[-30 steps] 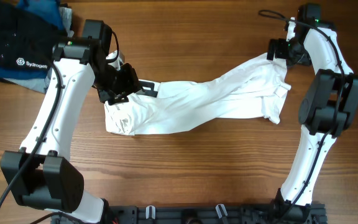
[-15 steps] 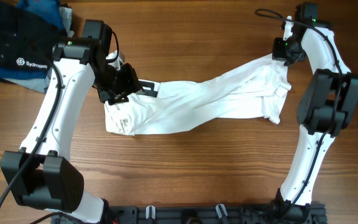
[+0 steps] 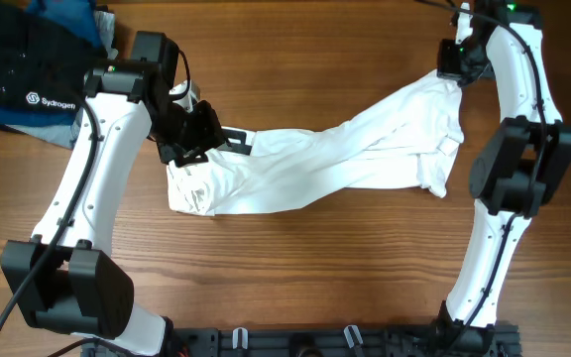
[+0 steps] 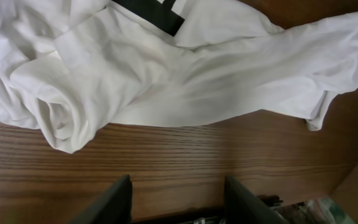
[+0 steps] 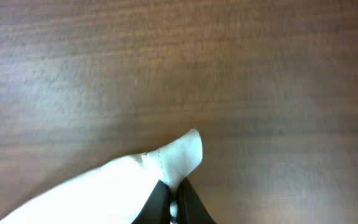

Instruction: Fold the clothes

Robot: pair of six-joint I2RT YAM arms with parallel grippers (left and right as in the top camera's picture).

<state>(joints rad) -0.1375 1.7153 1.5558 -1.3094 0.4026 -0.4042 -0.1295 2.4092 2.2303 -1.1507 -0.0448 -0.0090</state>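
Observation:
The clothes (image 3: 315, 164) are one white wrinkled garment stretched across the table, with a black-and-white striped part (image 3: 234, 139) near its left end. My left gripper (image 3: 196, 134) hovers at that left end. In the left wrist view it (image 4: 179, 190) is open, with only bare wood between its fingers and the bunched cloth (image 4: 166, 81) beyond the tips. My right gripper (image 3: 454, 69) is at the far right, shut on the garment's top right corner. In the right wrist view the fingers (image 5: 160, 202) pinch that white corner (image 5: 179, 155) above the table.
A dark blue folded stack with a white "Sydrogen" logo (image 3: 28, 69) lies at the far left corner. The wooden table (image 3: 315, 268) shows bare between the garment and the arm bases at the front edge.
My right gripper has shut on the garment's top right corner and drawn it toward the far edge, stretching the cloth. The left arm has stayed in place.

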